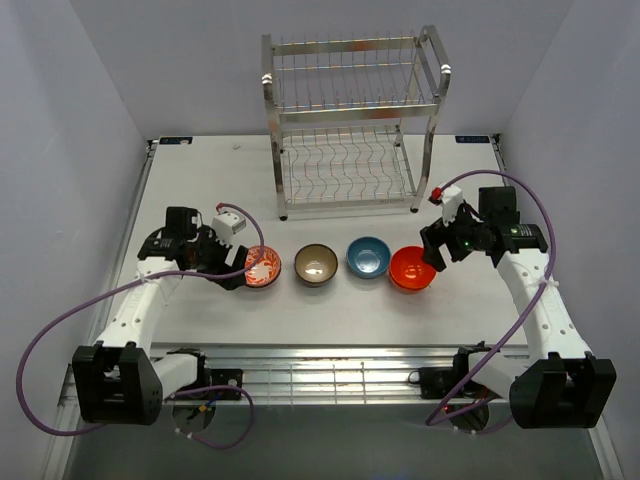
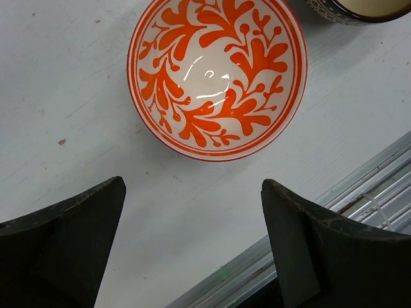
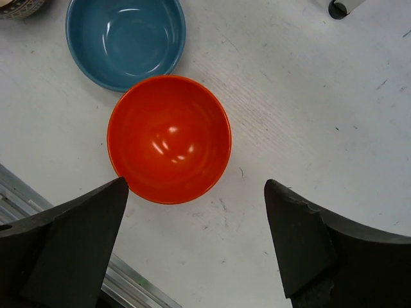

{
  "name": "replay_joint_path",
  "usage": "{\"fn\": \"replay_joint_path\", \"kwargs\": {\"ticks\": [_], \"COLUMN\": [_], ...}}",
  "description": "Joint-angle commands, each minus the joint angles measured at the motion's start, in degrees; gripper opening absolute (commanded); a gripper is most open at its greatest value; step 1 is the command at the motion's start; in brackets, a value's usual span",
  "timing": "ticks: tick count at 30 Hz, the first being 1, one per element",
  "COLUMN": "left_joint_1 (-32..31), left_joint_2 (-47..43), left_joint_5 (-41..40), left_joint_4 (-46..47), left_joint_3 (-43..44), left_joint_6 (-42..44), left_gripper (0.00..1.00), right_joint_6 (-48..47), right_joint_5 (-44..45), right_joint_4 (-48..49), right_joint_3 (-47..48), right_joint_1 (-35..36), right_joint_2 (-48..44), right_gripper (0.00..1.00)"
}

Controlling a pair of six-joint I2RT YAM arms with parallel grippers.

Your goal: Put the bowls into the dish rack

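Observation:
Four bowls stand in a row on the white table: red-and-white patterned bowl [image 1: 263, 266] [image 2: 217, 77], brown bowl [image 1: 316, 264], blue bowl [image 1: 368, 256] [image 3: 126, 40], plain orange-red bowl [image 1: 411, 268] [image 3: 169, 138]. The silver two-tier dish rack [image 1: 350, 120] stands behind them and holds nothing. My left gripper [image 1: 236, 268] [image 2: 192, 186] is open and empty, hovering just left of the patterned bowl. My right gripper [image 1: 436, 250] [image 3: 196, 186] is open and empty, hovering just right of the orange-red bowl.
The table's near edge is a metal rail [image 1: 320, 365], also seen in the left wrist view [image 2: 359, 199]. Purple cables loop beside both arms. A rack foot [image 3: 339, 8] shows in the right wrist view. White walls close in the left, right and back sides.

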Motion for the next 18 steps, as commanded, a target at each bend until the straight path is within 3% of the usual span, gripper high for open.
{"fn": "replay_joint_path", "kwargs": {"ticks": [1, 7, 11, 18], "left_joint_1": [-0.3, -0.3, -0.3, -0.8], "left_joint_2": [0.2, 1.0, 6.8, 12.9], "left_joint_5": [0.5, 3.2, 5.2, 1.8], "left_joint_4": [0.1, 1.3, -1.6, -2.5], "left_joint_3": [1.0, 9.9, 15.6, 16.7], "left_joint_6": [-0.6, -4.1, -3.3, -1.1], "left_gripper": [0.98, 0.97, 0.88, 0.81], "right_joint_6": [-0.9, -0.7, -0.1, 1.2], "right_joint_5": [-0.4, -0.1, 0.1, 0.4], "right_joint_4": [-0.5, -0.7, -0.5, 0.2], "right_joint_3": [0.1, 2.2, 2.6, 3.1], "right_joint_1": [0.8, 1.6, 1.8, 2.3], "right_joint_2": [-0.3, 0.3, 1.5, 3.2], "right_gripper": [0.93, 0.93, 0.94, 0.94]}}
